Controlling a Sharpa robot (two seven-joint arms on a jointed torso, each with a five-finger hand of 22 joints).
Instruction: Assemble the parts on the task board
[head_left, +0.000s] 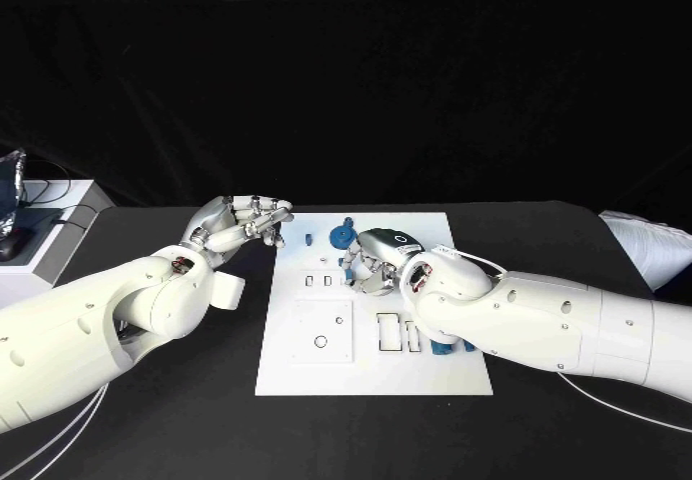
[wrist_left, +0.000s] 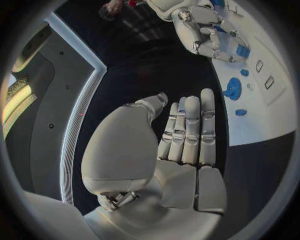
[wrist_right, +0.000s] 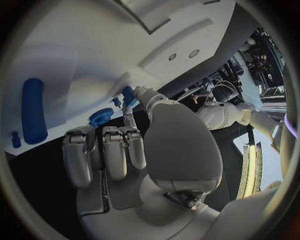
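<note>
The right hand (head_left: 378, 262) pinches a small blue part (wrist_right: 128, 95) over the task board (head_left: 372, 375) (mid-board). The left hand (head_left: 245, 222), fingers apart and holding nothing, hovers just off the board's far-left edge.

A black table (head_left: 173, 420) spans the scene, with a black curtain (head_left: 375, 90) hanging behind its far edge. Off the table's far left corner sits a white box (head_left: 58, 235) with dark cables. At the right edge lies a white cushion (head_left: 652, 245).
</note>
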